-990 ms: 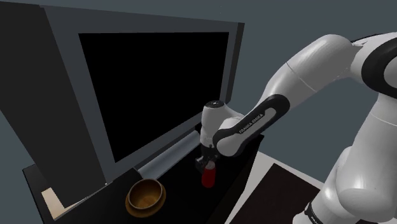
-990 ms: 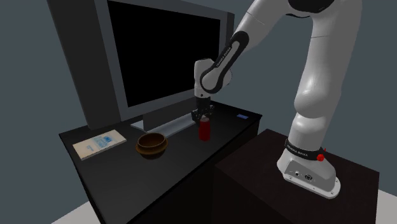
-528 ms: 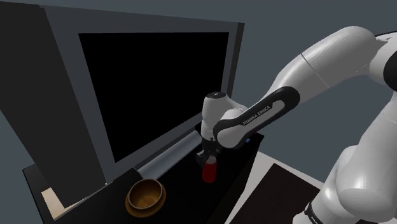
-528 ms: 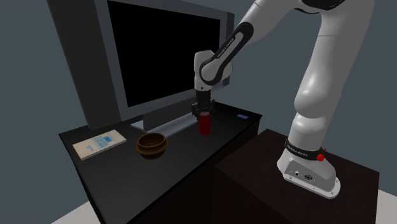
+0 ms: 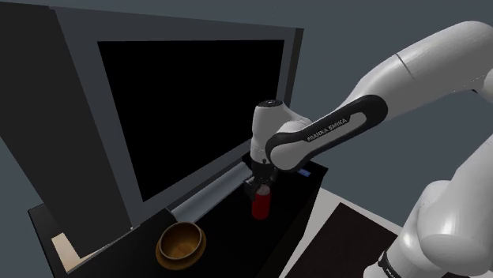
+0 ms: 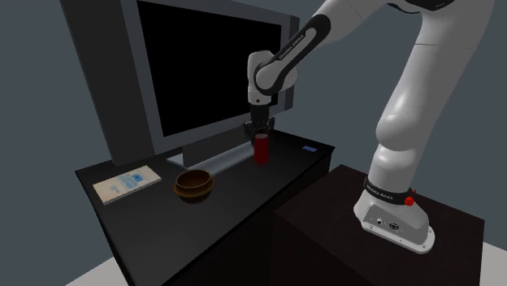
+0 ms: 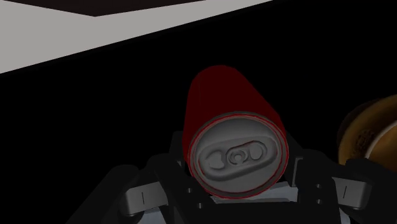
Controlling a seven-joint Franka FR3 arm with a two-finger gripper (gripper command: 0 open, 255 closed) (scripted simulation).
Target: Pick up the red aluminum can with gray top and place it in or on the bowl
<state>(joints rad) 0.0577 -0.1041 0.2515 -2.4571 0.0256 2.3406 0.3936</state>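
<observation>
We've got the all-black two-finger gripper [image 5: 260, 188] clamped on the red cylindrical can w/ grey top [image 5: 261, 206], centre of shoulder view, apparently just off the black desk [image 6: 244, 199]. Grasp done, approx. halfway. Left: carry to the brown round bowl [image 5: 163, 249] at lower left, release.

My arm [image 5: 411, 71] [image 6: 406, 81] arches high from its base and slopes down toward the shoulder view's left, the dark-banded forearm ending in a bent wrist. From there my hand points straight down. My gripper [image 5: 261, 188] [image 6: 260, 130] [image 7: 235, 159] hangs beneath it, its two black fingers pressed against opposite sides of the red can [image 5: 260, 207] [image 6: 261, 152] [image 7: 219, 95], clasping it upright near its grey top.
</observation>
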